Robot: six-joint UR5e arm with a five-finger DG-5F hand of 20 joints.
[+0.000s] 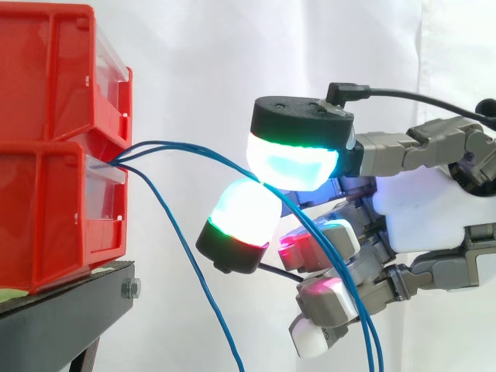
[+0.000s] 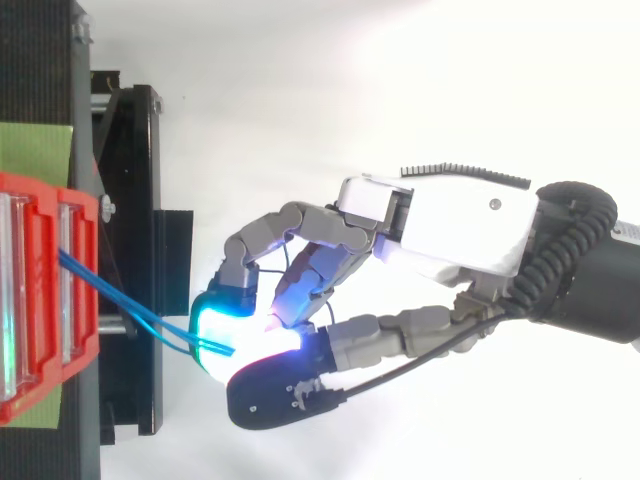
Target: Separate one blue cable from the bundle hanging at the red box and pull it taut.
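two thin blue cables (image 1: 178,145) sit pinched between the robot hand's (image 1: 434,201) rounded glowing pads (image 1: 291,167).

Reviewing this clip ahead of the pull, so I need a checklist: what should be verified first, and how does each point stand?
1. Grip of the hand on the blue cables: ok, fingertips pinch them.
2. One cable alone in the pinch: not ok, two seem to pass through.
3. Third cable hanging free: ok.
4. Pinched cables taut: not ok, they arc slack.
5. Cable ends secure inside the red bins: cannot tell.
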